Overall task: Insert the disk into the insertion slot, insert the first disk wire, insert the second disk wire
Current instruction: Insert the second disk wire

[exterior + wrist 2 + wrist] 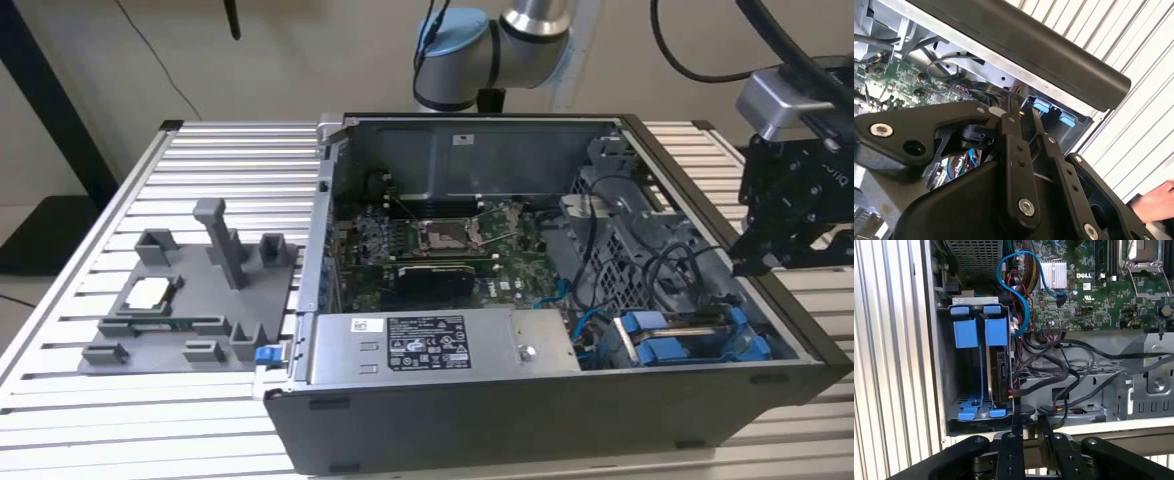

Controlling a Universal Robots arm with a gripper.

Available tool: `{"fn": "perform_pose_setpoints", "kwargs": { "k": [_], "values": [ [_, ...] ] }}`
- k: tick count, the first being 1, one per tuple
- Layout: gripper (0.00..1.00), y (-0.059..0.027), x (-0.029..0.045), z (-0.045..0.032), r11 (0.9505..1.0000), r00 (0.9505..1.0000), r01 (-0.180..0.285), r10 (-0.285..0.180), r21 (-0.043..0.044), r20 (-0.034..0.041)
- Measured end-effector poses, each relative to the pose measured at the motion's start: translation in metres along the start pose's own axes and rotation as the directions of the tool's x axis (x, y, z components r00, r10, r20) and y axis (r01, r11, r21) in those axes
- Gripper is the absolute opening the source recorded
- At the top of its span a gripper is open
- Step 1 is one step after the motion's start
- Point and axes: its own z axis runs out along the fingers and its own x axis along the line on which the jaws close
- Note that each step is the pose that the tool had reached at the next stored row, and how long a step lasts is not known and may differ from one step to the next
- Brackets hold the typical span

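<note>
The disk [1002, 371] stands on edge inside the insertion slot [961, 390], its dark connector end facing the motherboard and blue frame tabs [978, 332] at the top. In the exterior view the insertion slot [683, 338] is at the case's near right corner. Loose black wires [1069, 385] run beside the disk, one plug end [1047, 411] lying close to my fingertips. My gripper [1029, 423] hovers over the case's side wall just outside the slot, its fingers a narrow gap apart with nothing between them. It also appears as the gripper [1023, 117] and the gripper [750, 262].
A grey box with a white sticker [427, 345] lies along the case front beside the motherboard [441, 245]. A blue cable [1019, 290] loops above the slot. A grey fixture plate [187, 300] sits on the slatted table at the exterior view's left. A person's hand [1154, 200] is near the gripper.
</note>
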Motion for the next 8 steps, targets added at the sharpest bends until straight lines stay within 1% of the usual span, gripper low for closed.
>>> {"fn": "perform_pose_setpoints", "kwargs": {
  "k": [4,6,8],
  "values": [
    [0.27,-0.0022,-0.0003,0.0025,0.9999,0.9999,-0.014,0.014,0.0010,0.0001],
    [0.27,-0.0034,-0.0005,0.0033,0.9999,0.9999,-0.017,0.017,-0.0007,-0.0003],
    [0.27,-0.0042,-0.0006,0.0042,0.9998,0.9998,-0.019,0.019,-0.0044,-0.0006]
  ]
}}
